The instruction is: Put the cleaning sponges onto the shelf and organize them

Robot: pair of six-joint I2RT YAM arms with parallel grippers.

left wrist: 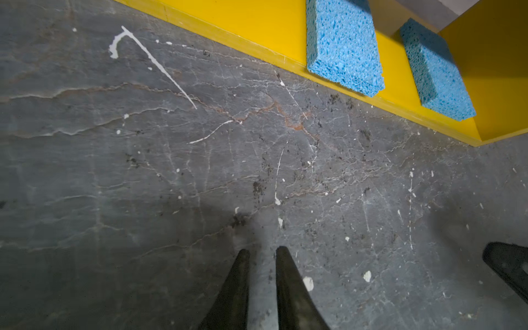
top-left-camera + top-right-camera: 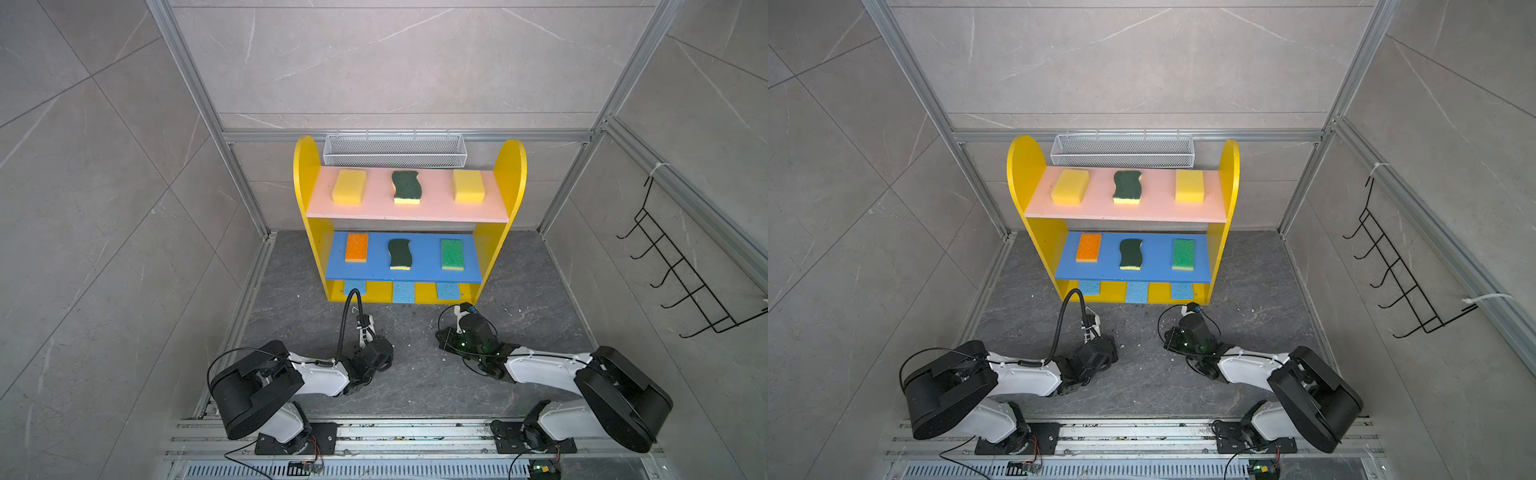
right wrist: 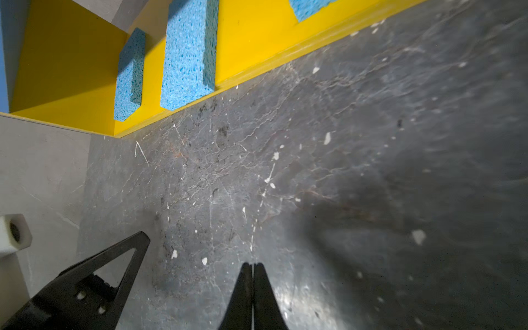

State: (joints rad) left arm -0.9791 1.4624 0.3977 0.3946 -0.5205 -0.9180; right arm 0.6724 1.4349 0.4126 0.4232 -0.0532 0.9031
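Grey veined stone floor point(image 2: 415, 374) lies before the shelf point(image 2: 306, 174). All 9 cleaning sponges point(image 2: 406, 187) are on it: 2 thick yellow blocks point(image 2: 349, 187) with 1 wavy dark-green scourer between them on the pink board point(image 2: 374, 210), 3 more on the blue board point(image 2: 424, 272), and 3 porous light-blue sponges point(image 1: 344, 45) on the bottom. They look light, soft and springy, so I judge a gentle pinch across the short sides is best. The left gripper point(image 1: 263, 250) is almost pressed together and empty. The right gripper point(image 3: 253, 265) is fully pressed together and empty.
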